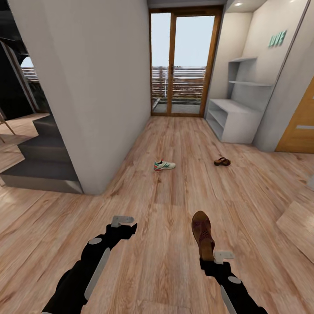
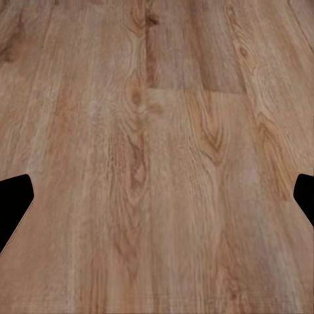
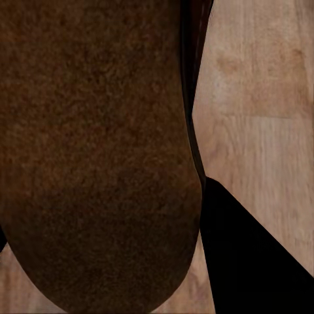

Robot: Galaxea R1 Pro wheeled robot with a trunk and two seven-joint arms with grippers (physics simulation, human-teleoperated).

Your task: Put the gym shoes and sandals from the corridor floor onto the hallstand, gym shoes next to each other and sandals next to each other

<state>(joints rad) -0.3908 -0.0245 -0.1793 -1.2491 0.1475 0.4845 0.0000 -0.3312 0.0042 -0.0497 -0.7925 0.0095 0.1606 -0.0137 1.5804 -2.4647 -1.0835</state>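
My right gripper (image 1: 210, 258) is shut on the heel end of a brown sandal (image 1: 203, 233), held above the corridor floor (image 1: 165, 205) with its toe pointing away from me. Its brown sole (image 3: 98, 163) looms close in the right wrist view, beside one dark finger (image 3: 252, 261). A second sandal (image 1: 222, 161) lies on the floor further ahead to the right. A white gym shoe (image 1: 164, 165) with green stripes lies mid-corridor. The pale hallstand (image 1: 237, 117) stands at the far right wall. My left gripper (image 1: 125, 223) hangs open over bare planks (image 2: 157, 131).
A grey partition wall (image 1: 100, 87) and dark steps (image 1: 43, 157) lie to the left. A glass door (image 1: 183, 65) closes the corridor's far end. An orange wooden door (image 1: 301, 126) is at the right, with a pale wood slab (image 1: 301, 222) near it.
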